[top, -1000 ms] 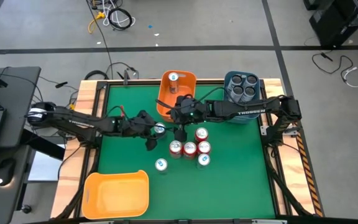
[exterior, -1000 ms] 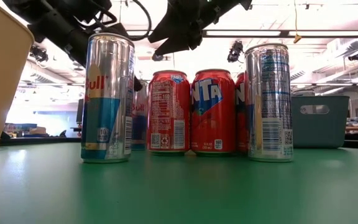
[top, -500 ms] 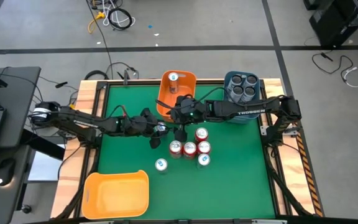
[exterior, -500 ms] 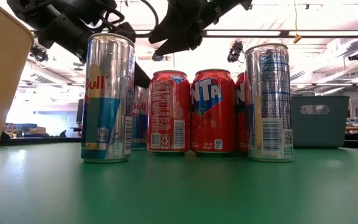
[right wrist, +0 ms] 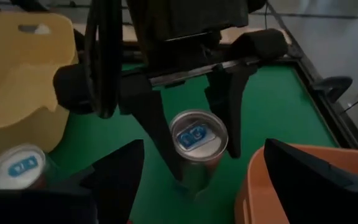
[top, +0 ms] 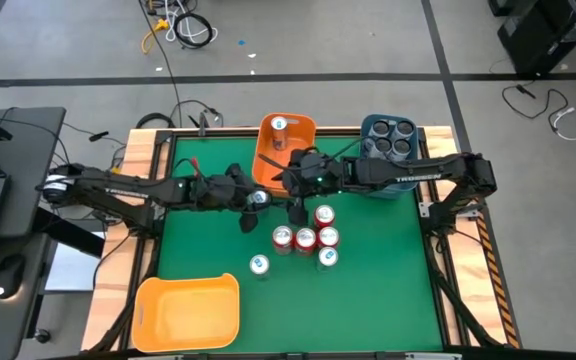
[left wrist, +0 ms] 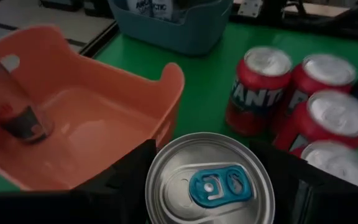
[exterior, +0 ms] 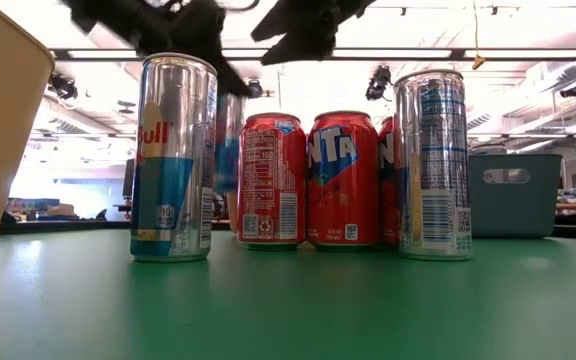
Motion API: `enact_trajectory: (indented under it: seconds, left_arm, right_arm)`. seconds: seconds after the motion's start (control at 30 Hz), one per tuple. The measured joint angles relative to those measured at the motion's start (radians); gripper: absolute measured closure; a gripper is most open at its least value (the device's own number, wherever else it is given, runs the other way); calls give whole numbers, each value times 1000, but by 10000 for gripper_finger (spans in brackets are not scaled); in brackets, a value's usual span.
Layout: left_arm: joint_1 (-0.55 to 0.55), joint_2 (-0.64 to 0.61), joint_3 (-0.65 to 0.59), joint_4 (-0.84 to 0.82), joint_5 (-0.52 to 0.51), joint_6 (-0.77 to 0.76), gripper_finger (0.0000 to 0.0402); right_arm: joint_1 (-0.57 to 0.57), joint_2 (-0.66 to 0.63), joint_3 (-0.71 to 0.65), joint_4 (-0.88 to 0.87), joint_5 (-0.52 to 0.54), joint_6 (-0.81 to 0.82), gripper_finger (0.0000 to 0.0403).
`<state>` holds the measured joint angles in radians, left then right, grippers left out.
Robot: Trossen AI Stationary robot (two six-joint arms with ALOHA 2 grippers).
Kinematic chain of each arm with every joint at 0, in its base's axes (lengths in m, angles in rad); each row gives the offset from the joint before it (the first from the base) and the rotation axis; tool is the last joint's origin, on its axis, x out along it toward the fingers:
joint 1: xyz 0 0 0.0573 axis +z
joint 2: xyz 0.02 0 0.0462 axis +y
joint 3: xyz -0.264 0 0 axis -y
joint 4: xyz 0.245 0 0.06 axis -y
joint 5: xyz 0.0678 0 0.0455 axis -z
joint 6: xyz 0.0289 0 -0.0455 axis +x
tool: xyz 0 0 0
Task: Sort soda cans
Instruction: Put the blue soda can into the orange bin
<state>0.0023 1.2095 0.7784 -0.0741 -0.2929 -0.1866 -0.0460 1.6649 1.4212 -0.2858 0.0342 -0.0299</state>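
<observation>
The flat felt tabletop point(top: 198, 250) is plain green, framed in pale wood. Red cylindrical metal soda cans point(top: 305, 239) carry white and blue lettering, while slim silver-and-blue metal cans point(exterior: 173, 158) show red letters and a blue pull tab. Plastic bins are orange point(top: 268, 160), yellow-orange point(top: 188, 312) and dusty blue point(top: 388, 188); both arms are black
</observation>
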Motion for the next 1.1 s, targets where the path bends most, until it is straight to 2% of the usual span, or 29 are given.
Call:
enact_trajectory:
  seconds: [0.23,0.4,0.67,0.77,0.87,1.1]
  left_arm:
    - [17,0,229,-194,17,91,171]
    - [86,0,337,-236,29,152,171]
    - [285,70,417,-197,250,163,171]
    - [342,142,456,-176,312,182,171]
    - [387,233,515,-167,332,203,171]
    - [464,482,699,-164,331,229,171]
  right_arm:
    - [17,-80,0,-30,8,0,83]
    - [37,-153,0,-94,92,-21,90]
    - [25,-260,0,-249,247,3,120]
    - [4,-284,0,-325,321,15,151]
    - [-26,-295,0,-377,371,27,200]
    - [-100,-294,-35,-379,373,22,341]
